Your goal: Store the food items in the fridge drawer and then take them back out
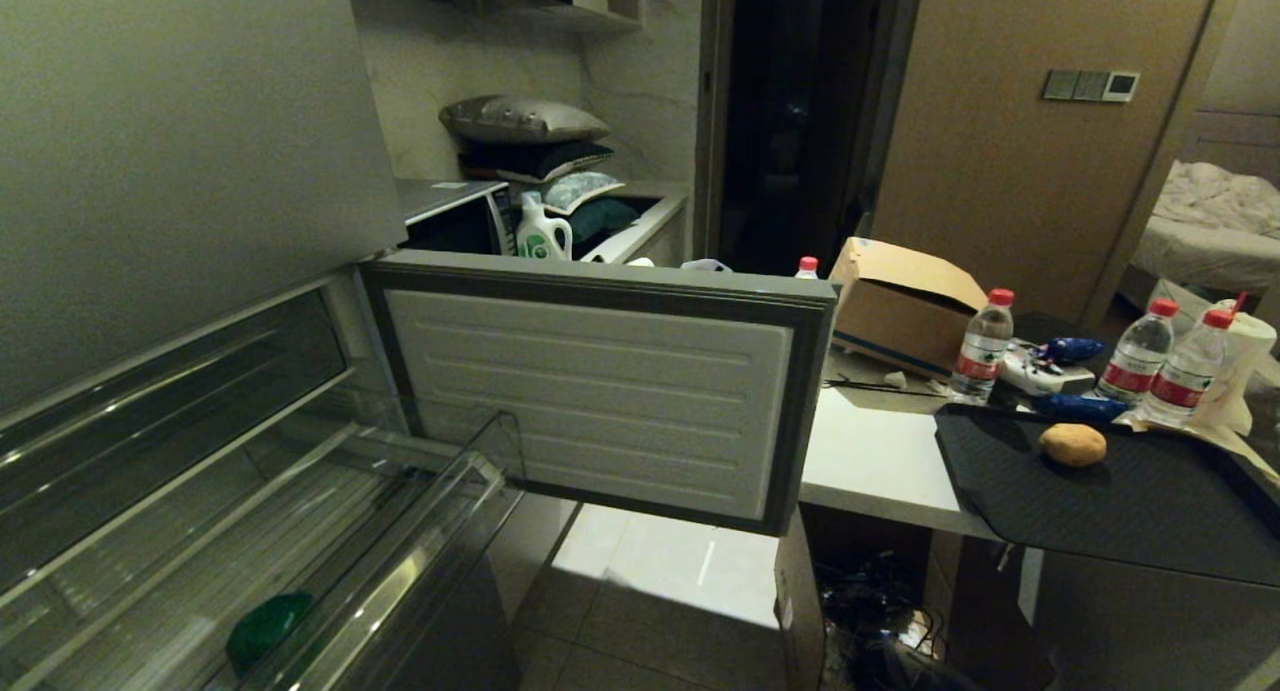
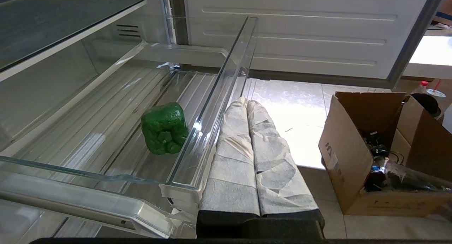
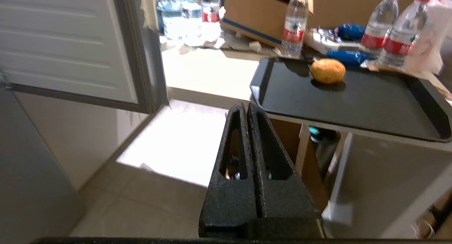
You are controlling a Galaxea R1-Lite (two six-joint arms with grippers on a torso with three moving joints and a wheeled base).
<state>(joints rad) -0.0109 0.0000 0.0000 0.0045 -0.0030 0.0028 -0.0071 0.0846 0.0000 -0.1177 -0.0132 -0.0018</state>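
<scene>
Low on the left of the head view, the fridge drawer point(image 1: 400, 531) stands pulled out of the open fridge, a clear plastic tub with a ribbed floor and a tall see-through front lip. On its floor sits a green pepper point(image 2: 164, 128), close behind that lip. The left tool point(image 2: 247, 106), its fingers wrapped in pale tape and pressed together with nothing between them, hangs just outside the front lip, beside the drawer and not touching the pepper. The right tool point(image 3: 247, 111) is black, clenched and empty; it hangs over the tiled floor point(image 3: 169, 145), well apart from the drawer, short of a black tray point(image 3: 353, 95) that rests on the white tabletop point(image 1: 870, 461). A potato point(image 3: 327, 70) lies on the tray near its far edge. Behind the tray stand several water bottles point(image 1: 982, 347) with red caps, two blue packets and a cardboard box point(image 1: 900, 306). The fridge door point(image 1: 590, 391) swings open between the drawer and the tabletop, its white ribbed inner side facing the robot. Another cardboard box point(image 2: 370, 155) sits on the floor under the tabletop. Farther back are a counter with a microwave, a detergent bottle point(image 1: 542, 229) and stacked pillows, a dark doorway, and a bed on the far right.
</scene>
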